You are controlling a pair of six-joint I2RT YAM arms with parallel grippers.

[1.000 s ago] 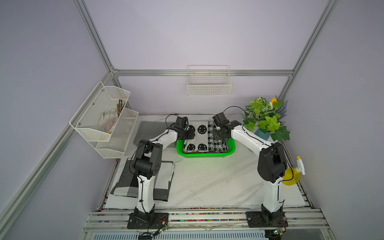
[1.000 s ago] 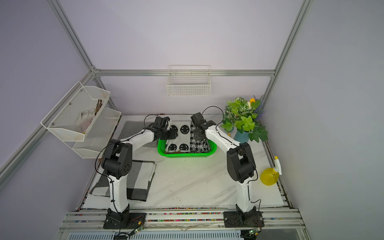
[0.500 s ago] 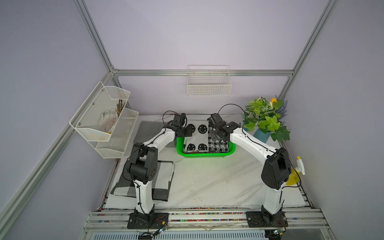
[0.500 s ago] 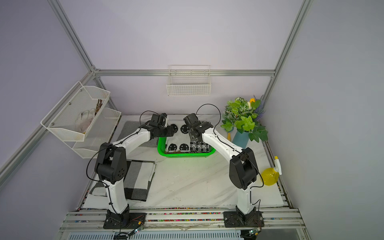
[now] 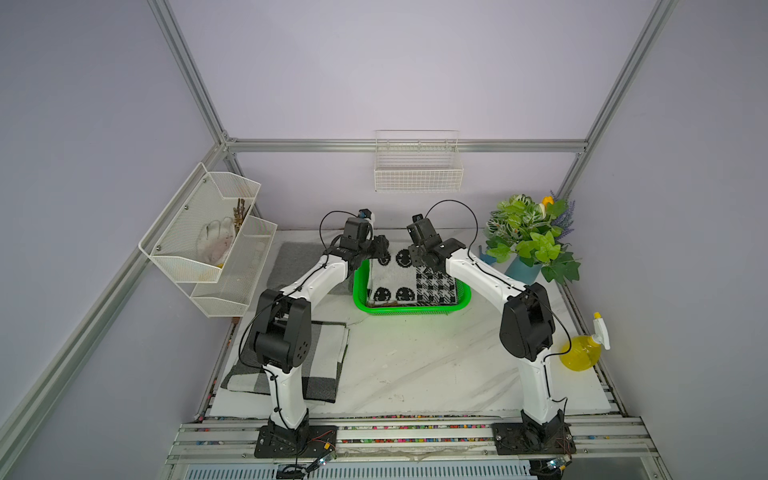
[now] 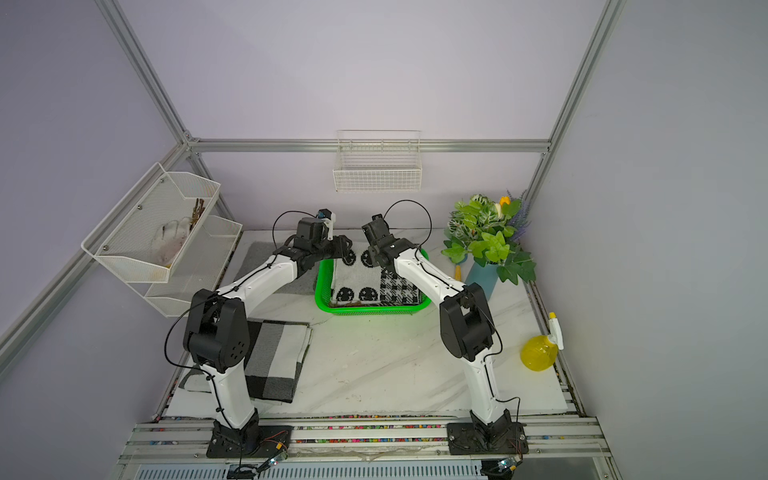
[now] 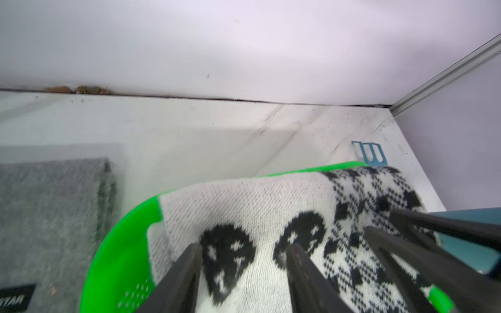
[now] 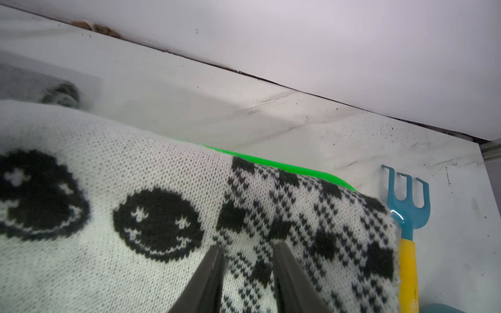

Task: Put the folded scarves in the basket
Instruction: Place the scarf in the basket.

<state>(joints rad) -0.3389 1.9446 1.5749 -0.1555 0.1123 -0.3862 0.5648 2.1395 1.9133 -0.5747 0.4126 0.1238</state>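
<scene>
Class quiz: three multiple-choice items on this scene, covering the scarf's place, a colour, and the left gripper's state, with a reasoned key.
1. Where does the scarf lie?
A. On the grey mat.
B. In the green basket.
C. In the white wall basket.

2. What colour is the spray bottle?
A. Red.
B. Blue.
C. Yellow.

3. How does the left gripper stand?
A. Shut on the rake.
B. Open over the scarf.
C. Shut on the bottle.

Key: 1 B, green walls show on three sides of it; 2 C, its body is yellow; 3 B, its fingers stand apart, flat knit between them.
</scene>
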